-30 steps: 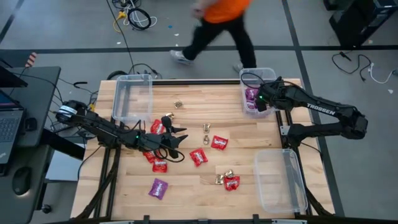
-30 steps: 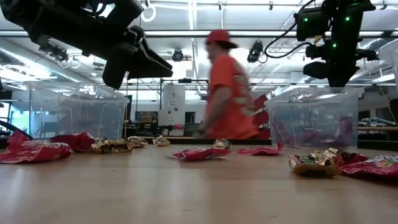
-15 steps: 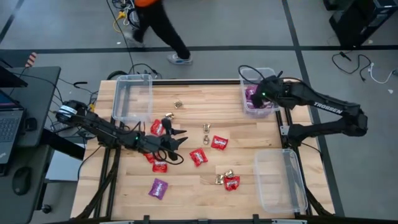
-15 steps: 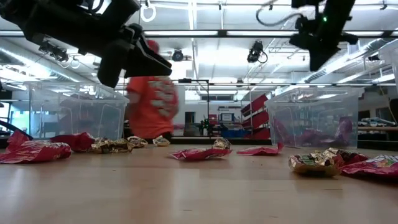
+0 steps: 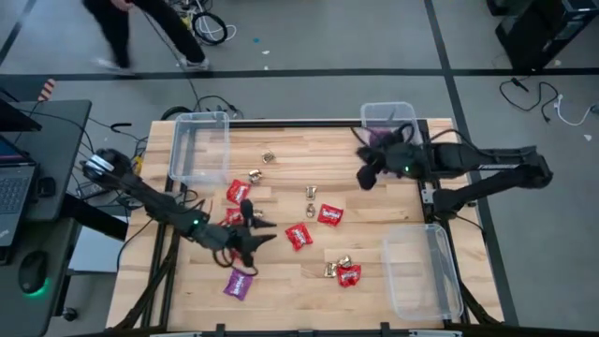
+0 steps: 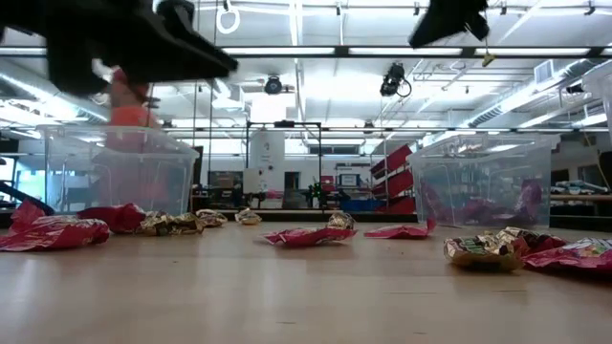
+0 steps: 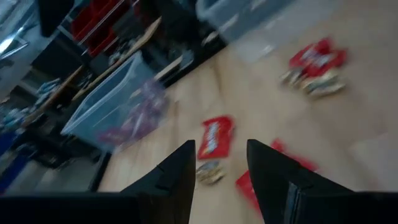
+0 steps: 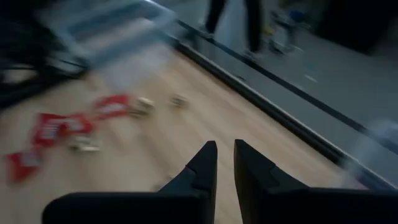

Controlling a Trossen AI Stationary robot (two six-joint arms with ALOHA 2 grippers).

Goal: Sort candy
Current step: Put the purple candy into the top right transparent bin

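My left gripper (image 5: 251, 236) hangs low over the boards just left of the table's centre, fingers parted with nothing between them. Just below it lies a purple packet (image 5: 238, 283), with red packets (image 5: 238, 191) just above it and a red packet (image 5: 299, 235) off its tips. I judge the step in hand to be picking the next sweet: the move calls for settling over one flat packet and coming down square, since these wrappers lie flush to the wood.

Gold pieces (image 5: 312, 193) and more red packets (image 5: 329, 214) sit around the table's centre, and a red-and-gold cluster (image 5: 344, 271) lies at five o'clock.

My right gripper (image 5: 367, 171) sits at two o'clock, just inward of the clear bin (image 5: 388, 112) that holds purple packets. Its fingers stand nearly together with a thin gap and hold nothing.

The high view shows the near right bin (image 5: 421, 271) and a person walking past at eleven o'clock. The low view shows purple packets through a bin wall (image 6: 483, 186), which the overhead hides behind my arm. My left wrist view shows the empty gap between its fingers (image 7: 180, 174) plainly; my right wrist view does likewise.
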